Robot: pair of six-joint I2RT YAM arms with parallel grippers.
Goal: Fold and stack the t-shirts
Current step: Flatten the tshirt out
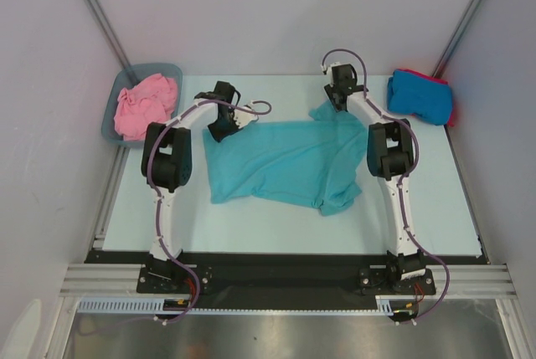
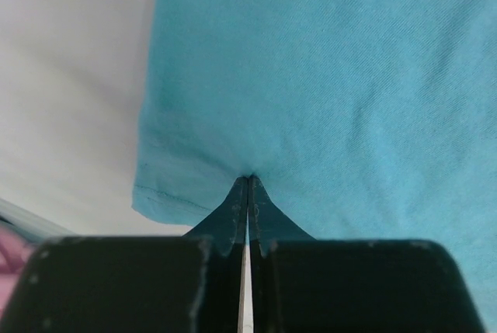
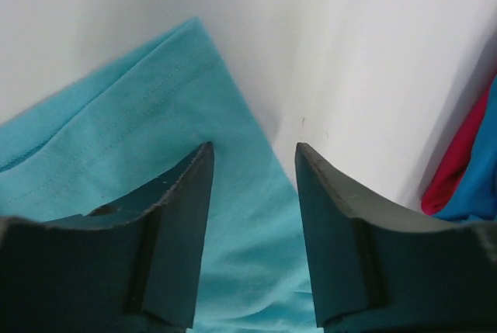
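Teal t-shirt (image 1: 285, 162) pinched by left hand (image 2: 248, 179).

- The teal t-shirt (image 1: 285, 162) is showing plain cloth.
- At 10 o'clock, the pink t-shirt (image 1: 144, 101) is filling a grey-blue tub (image 1: 108, 125).
- At 2 o'clock, the bright blue t-shirt (image 1: 417, 95) is covering a red t-shirt (image 1: 452, 112).

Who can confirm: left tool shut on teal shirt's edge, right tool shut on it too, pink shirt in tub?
Right tool is open: right wrist view shows jaws apart above the teal shirt. Rest holds: left tool shut on its edge, pink shirt in tub.
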